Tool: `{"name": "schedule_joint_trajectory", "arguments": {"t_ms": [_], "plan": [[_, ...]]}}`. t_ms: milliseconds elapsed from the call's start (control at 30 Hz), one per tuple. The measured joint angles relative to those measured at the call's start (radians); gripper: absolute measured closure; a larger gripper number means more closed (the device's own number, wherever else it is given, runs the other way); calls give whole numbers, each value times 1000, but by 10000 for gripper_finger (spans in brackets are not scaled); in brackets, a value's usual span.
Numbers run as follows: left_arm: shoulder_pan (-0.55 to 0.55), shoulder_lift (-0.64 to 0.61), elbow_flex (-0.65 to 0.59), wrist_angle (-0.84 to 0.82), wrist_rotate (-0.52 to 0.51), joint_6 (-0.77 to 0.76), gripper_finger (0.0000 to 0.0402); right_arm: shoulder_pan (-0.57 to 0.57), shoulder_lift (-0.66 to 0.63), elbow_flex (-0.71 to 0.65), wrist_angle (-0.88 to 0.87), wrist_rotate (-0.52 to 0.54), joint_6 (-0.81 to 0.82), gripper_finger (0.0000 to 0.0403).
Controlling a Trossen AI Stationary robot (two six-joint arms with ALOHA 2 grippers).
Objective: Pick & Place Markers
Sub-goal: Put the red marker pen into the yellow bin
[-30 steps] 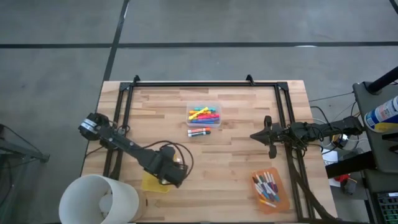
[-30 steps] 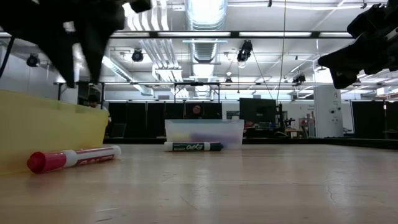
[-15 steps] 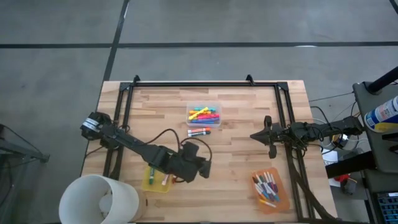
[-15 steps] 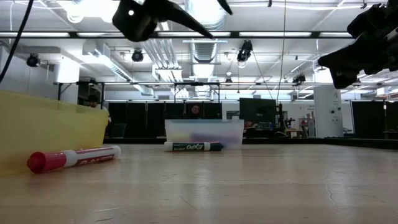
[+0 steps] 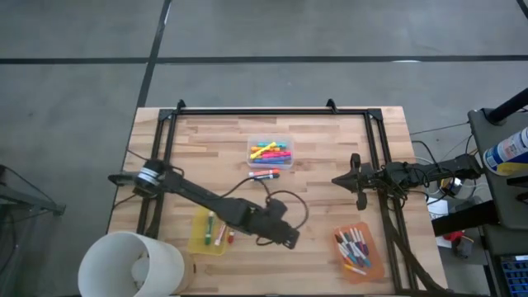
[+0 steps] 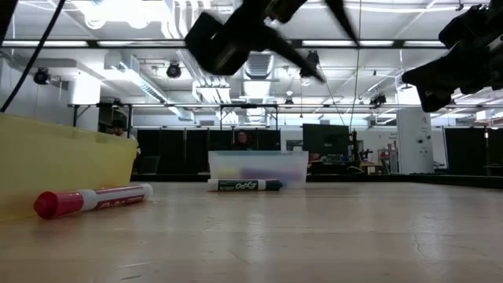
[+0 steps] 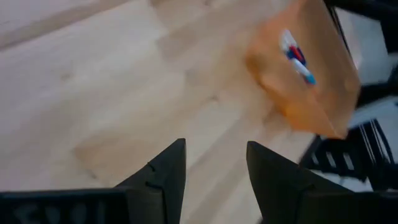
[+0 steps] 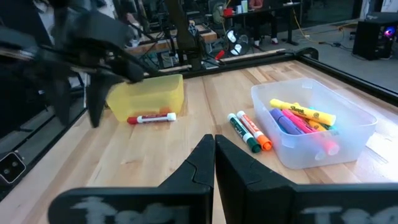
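Left gripper empty, between bins, with loose markers left to sort.

The left gripper hangs released above bare wooden bench, between the yellow rectangular plastic bin and the orange rectangular plastic bin. A red-capped white marker lies beside the yellow bin; two thin white markers lie beside the clear rectangular plastic bin. Likely next: descend onto a loose marker. The right gripper waits clenched, empty.

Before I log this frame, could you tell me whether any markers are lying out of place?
Yes, three lie loose on the table instead of in bins: a red-capped marker beside the yellow bin, and a green marker and an orange marker side by side against the clear bin. Nothing looks spilled or damaged.
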Motion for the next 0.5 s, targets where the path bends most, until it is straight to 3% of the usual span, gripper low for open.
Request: {"name": "schedule_joint_trajectory", "arguments": {"t_ms": [67,133,300,500], "plan": [[2,42,122,-133,38,29,241,0,0,0,0,0,0,394],[2,88,238,-367,46,24,242,0,0,0,0,0,0,394],[0,209,461,-956,42,-134,243,0,-1,0,0,0,0,394],[-1,315,519,-1047,52,-115,243,0,0,0,0,0,0,394]]}}
